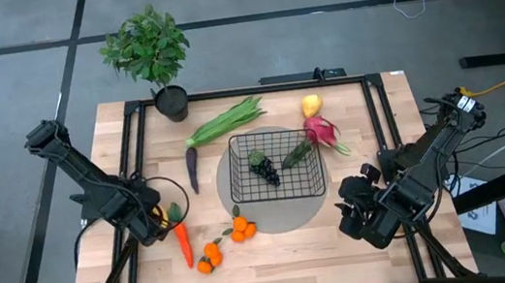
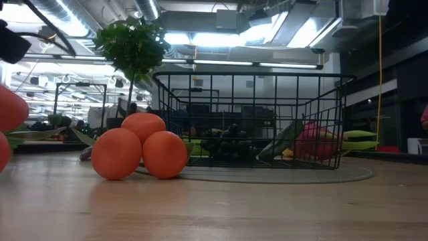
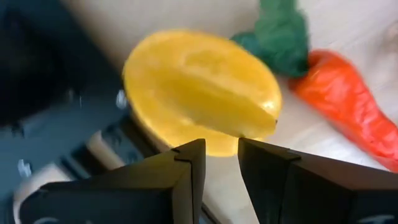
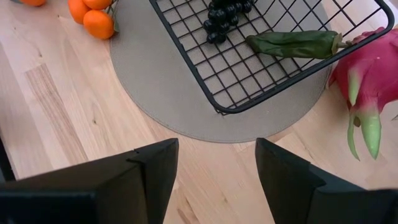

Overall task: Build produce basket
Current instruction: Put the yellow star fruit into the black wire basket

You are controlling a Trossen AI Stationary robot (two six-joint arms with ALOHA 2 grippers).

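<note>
The black wire basket (image 1: 275, 166) stands on a round grey mat (image 4: 155, 81) and holds dark grapes (image 1: 264, 167) and a green pepper (image 4: 292, 43). A pink dragon fruit (image 1: 322, 132) lies against its right side. My left gripper (image 3: 221, 152) is low at the table's left edge, fingers a narrow gap apart, tips at the near edge of a yellow ridged fruit (image 3: 199, 90) that lies beside the orange carrot (image 1: 182, 239). My right gripper (image 4: 216, 162) hovers open over bare wood near the basket's right near corner (image 4: 221, 111). Tangerines (image 1: 240, 228) lie in front of the basket. My left gripper comes at the yellow fruit's near edge (image 3: 217, 138) pointing almost straight down, with one fingertip (image 3: 193, 149) on either side of that edge. I cannot tell whether the fingers touch it. The fruit lies on the table next to the black frame rail.
A green stalk bundle (image 1: 225, 122) and a dark purple vegetable (image 1: 192, 169) lie behind and left of the basket, and another yellow fruit behind its right end. A potted plant (image 1: 151, 52) stands at the far left corner. More tangerines (image 1: 209, 257) lie near the front edge.
</note>
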